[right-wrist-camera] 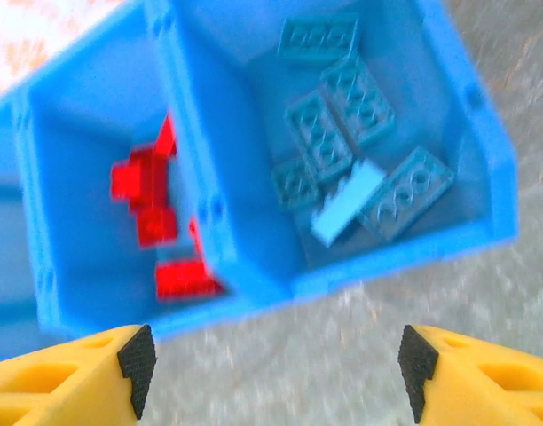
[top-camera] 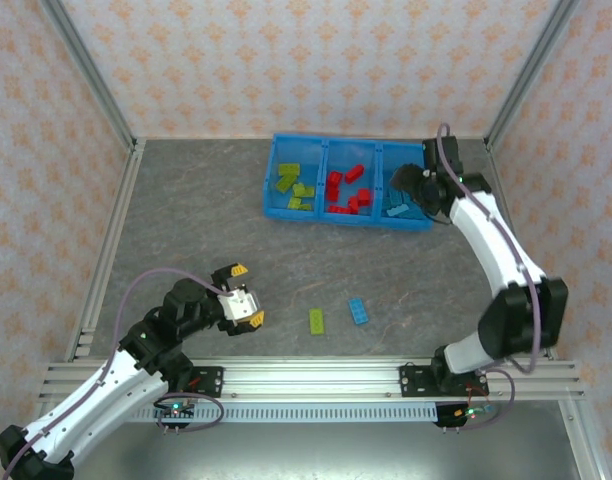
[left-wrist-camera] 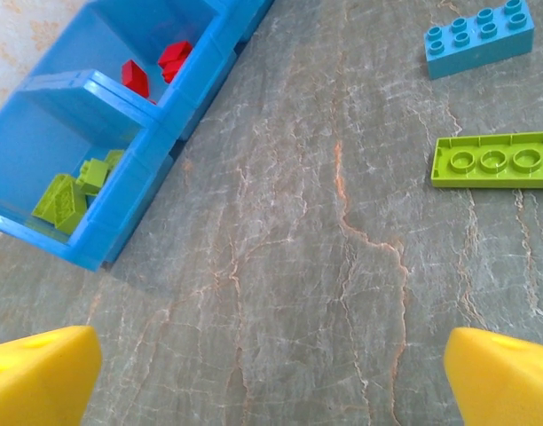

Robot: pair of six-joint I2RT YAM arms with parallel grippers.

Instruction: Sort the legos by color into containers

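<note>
The blue bin (top-camera: 323,218) stands at the back with three containers side by side: yellow-green legos (top-camera: 294,185) on the left, red ones (top-camera: 346,188) in the middle, light blue ones (top-camera: 398,208) on the right. Two loose legos lie on the table, a yellow-green brick (top-camera: 316,321) and a light blue brick (top-camera: 358,310). My left gripper (top-camera: 244,295) hovers open to their left; its wrist view shows the blue brick (left-wrist-camera: 478,37) and the green one (left-wrist-camera: 495,161) ahead on the right. My right gripper (top-camera: 414,190) is open and empty by the bin's right container, above several blue legos (right-wrist-camera: 351,151).
The table is grey and marbled, ringed by metal rails and patterned walls. The bin's near wall (right-wrist-camera: 387,262) lies just beyond my right gripper (right-wrist-camera: 271,373). Bare table lies between my left gripper (left-wrist-camera: 271,382) and the bin (left-wrist-camera: 121,191).
</note>
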